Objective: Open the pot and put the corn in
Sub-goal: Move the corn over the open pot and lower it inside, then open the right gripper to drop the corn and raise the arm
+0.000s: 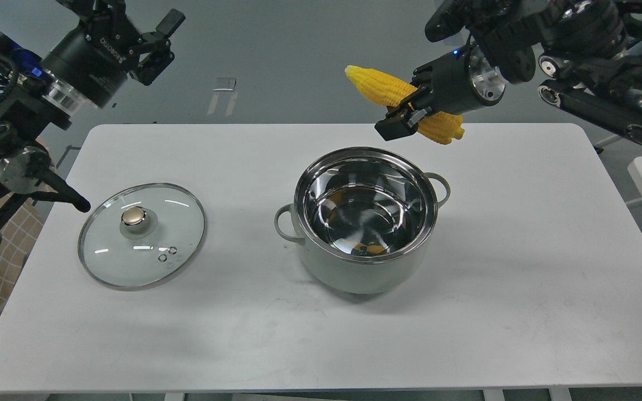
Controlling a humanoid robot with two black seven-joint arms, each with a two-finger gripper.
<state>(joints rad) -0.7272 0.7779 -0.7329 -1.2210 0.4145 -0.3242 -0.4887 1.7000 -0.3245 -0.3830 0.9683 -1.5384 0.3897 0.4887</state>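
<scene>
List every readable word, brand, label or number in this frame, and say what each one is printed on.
"ROBOTIQ": white letters, seen upside down, on the black body of the left gripper.
No print shows on the right gripper, the corn it holds, the pot, the glass lid or the table.
The pale patch on the floor beyond the table carries nothing legible.

Bright yellow corn (379, 86), pale grey-green pot (363, 273) with shiny steel inside, white table (521, 250), gold-knobbed clear lid (141, 235)
</scene>
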